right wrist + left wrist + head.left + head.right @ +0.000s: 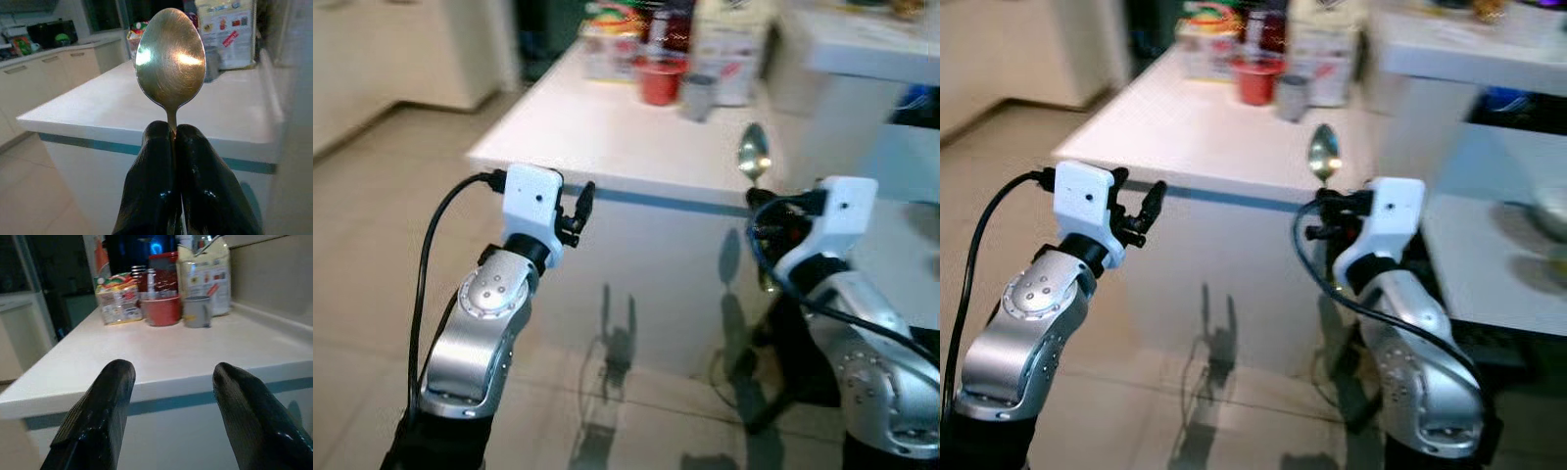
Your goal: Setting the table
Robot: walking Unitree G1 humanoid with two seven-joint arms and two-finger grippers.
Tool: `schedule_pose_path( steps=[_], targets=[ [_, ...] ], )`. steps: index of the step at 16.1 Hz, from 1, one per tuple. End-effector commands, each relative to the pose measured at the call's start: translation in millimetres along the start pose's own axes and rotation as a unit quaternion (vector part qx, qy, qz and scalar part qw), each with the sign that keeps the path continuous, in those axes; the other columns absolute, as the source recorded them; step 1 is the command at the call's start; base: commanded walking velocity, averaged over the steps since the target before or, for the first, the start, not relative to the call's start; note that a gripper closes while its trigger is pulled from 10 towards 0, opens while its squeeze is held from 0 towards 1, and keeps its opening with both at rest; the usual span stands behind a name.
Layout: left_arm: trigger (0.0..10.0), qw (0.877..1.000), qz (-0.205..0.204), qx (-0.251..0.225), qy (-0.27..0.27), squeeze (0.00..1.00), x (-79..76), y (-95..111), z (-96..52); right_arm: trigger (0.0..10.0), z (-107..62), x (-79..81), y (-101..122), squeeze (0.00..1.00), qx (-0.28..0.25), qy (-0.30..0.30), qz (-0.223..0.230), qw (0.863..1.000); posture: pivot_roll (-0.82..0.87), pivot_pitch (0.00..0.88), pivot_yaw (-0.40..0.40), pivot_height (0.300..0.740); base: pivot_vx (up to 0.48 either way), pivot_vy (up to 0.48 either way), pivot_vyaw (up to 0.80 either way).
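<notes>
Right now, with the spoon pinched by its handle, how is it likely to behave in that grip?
Probably stiff: the spoon stands straight above the right gripper. Likely slippery, since its bowl is polished and glinting. It may pivot, because the fingers clamp only the thin neck.

A white table point(607, 137) with a blue stripe along its edge stands on a tan tiled floor point(372, 255). At its far end sits a red cup point(658, 80). Just beside the red cup are a grey cup point(698, 98), a white bag point(732, 49) and a small colourful box point(607, 54).
</notes>
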State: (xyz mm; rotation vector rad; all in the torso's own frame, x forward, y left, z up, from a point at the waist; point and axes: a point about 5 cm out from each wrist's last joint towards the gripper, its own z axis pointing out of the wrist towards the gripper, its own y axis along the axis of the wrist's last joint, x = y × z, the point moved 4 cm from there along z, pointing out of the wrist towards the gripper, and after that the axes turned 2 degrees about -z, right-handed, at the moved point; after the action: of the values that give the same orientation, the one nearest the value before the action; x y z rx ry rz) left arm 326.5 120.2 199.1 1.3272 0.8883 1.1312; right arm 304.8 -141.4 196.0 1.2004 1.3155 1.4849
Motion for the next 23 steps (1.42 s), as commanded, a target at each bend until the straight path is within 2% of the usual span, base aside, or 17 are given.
schedule_pose_path(
  steps=[1,4,8,11,18,23],
  targets=[
    [10.0,1.000,0.004,0.001,0.007,0.00,1.2,-1,-0.6,10.0,-0.1,-2.9,-3,0.00,0.005,-0.008,-0.007,1.000,-0.02,0.000,-0.039,0.740,0.000,-0.458,0.00],
    [10.0,1.000,0.006,0.000,0.006,0.00,0.6,-1,-1.2,10.0,-0.2,-2.8,-5,0.00,0.009,-0.005,-0.007,1.000,-0.02,0.000,-0.043,0.740,0.000,-0.458,0.00],
    [10.0,1.000,0.010,-0.002,0.002,0.00,-2.4,-1,-1.1,10.0,-4.5,-2.8,-5,0.00,0.010,0.000,-0.005,1.000,-0.03,0.000,-0.049,0.740,0.000,-0.457,-0.76],
    [10.0,1.000,0.016,-0.003,0.001,0.00,-4.8,-1,1.8,10.0,-4.2,-5.3,-3,0.00,0.003,-0.006,-0.012,1.000,-0.04,0.000,-0.040,0.740,0.000,-0.456,0.00],
    [10.0,1.000,0.021,-0.006,0.015,0.00,-1.1,-1,7.3,10.0,-3.0,-32.5,-1,0.00,-0.009,-0.064,-0.033,0.997,-0.05,0.000,-0.024,0.740,0.000,-0.459,0.00],
    [10.0,1.000,0.024,-0.005,0.015,0.00,-0.9,-2,9.3,10.0,-0.9,-33.4,0,0.00,-0.013,-0.064,-0.039,0.997,-0.05,0.000,-0.020,0.740,0.000,-0.458,0.00]
  ],
)
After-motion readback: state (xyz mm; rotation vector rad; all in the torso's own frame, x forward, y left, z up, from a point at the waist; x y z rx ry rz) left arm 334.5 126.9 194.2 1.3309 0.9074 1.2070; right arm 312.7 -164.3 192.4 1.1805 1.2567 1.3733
